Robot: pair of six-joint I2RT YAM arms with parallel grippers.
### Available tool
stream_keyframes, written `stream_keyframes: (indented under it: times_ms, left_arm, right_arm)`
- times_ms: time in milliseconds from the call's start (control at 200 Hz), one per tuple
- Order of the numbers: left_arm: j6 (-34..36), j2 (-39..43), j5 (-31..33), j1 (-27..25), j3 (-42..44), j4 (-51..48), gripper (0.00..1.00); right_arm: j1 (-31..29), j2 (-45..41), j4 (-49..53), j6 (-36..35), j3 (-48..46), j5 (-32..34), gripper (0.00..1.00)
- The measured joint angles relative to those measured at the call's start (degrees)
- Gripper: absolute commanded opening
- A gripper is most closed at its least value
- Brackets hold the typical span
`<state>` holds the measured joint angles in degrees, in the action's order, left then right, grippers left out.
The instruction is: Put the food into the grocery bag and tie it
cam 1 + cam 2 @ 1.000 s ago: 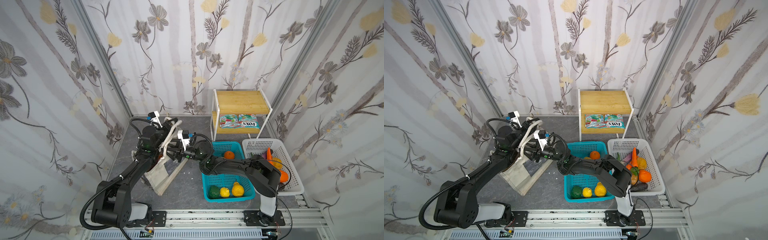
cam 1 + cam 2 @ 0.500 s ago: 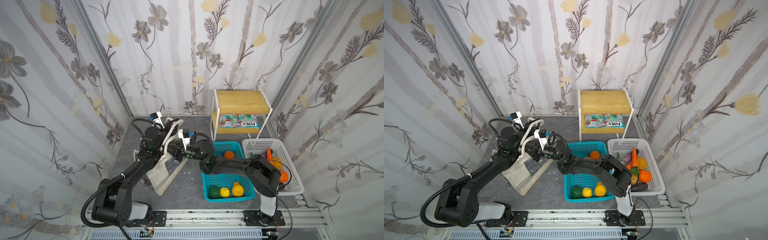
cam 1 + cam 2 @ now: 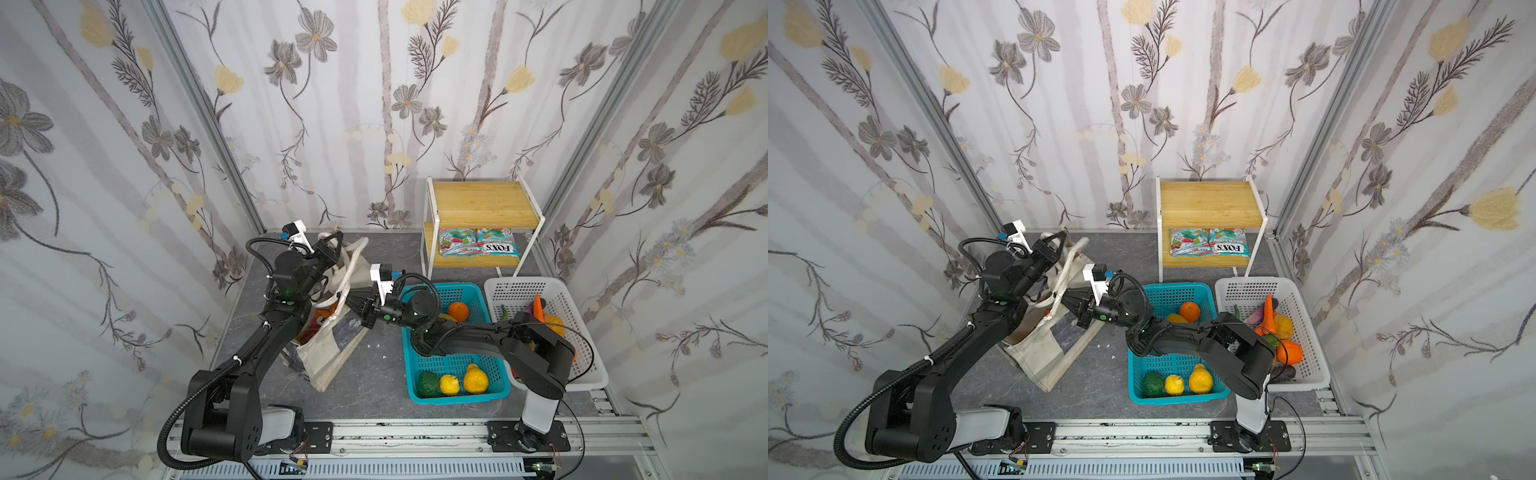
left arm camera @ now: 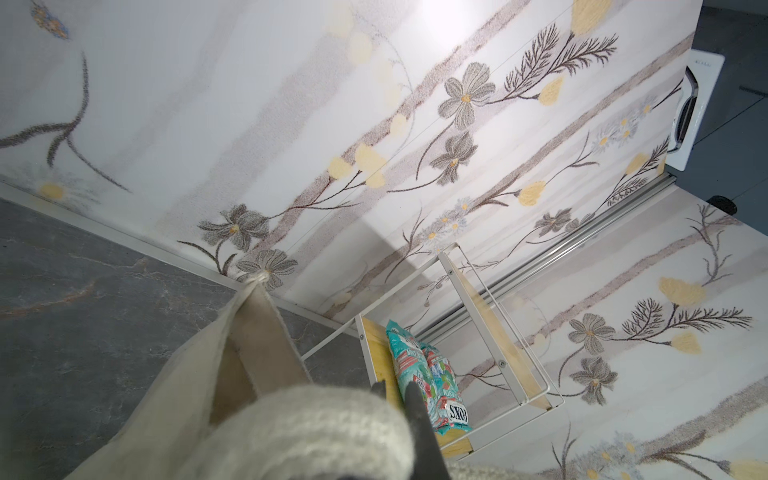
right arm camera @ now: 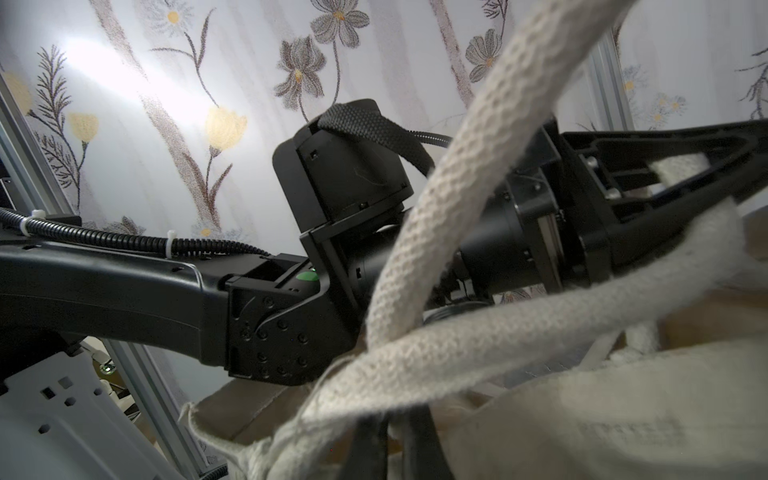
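Right wrist view: right gripper (image 5: 388,453) is pressed shut just under where the cream handles (image 5: 436,216) cross, can't tell if it's pinching anything. Left gripper (image 3: 333,245) is closed too, with strap caught in it. Grocery bag (image 3: 322,357) sits on the grey table (image 3: 365,399), left of the teal basket (image 3: 457,398), with some food (image 3: 321,322) inside.

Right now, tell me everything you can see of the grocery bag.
The grocery bag is a cream canvas tote with a dark grey-blue panel. It is slumped and tilted on the grey surface, left of the teal basket. Colourful food shows inside. The left gripper holds up one woven loop handle; the right gripper is shut at its rim.
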<state>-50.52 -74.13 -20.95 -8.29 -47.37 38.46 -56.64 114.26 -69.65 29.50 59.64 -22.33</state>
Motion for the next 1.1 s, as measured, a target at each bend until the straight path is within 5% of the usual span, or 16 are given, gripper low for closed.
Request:
stream_keyframes:
  times_ms: [720,1099]
  left_arm:
    - [-6.6,7.3,-5.3,11.7,-6.3,-8.0,0.00]
    - [-11.1,11.5,-10.3,22.3,-4.8,-9.9,0.00]
  right_arm:
    - [1.3,-8.8,53.1,-6.3,12.7,22.1,0.00]
    - [4.4,-5.7,65.8,-5.4,27.5,31.2,0.00]
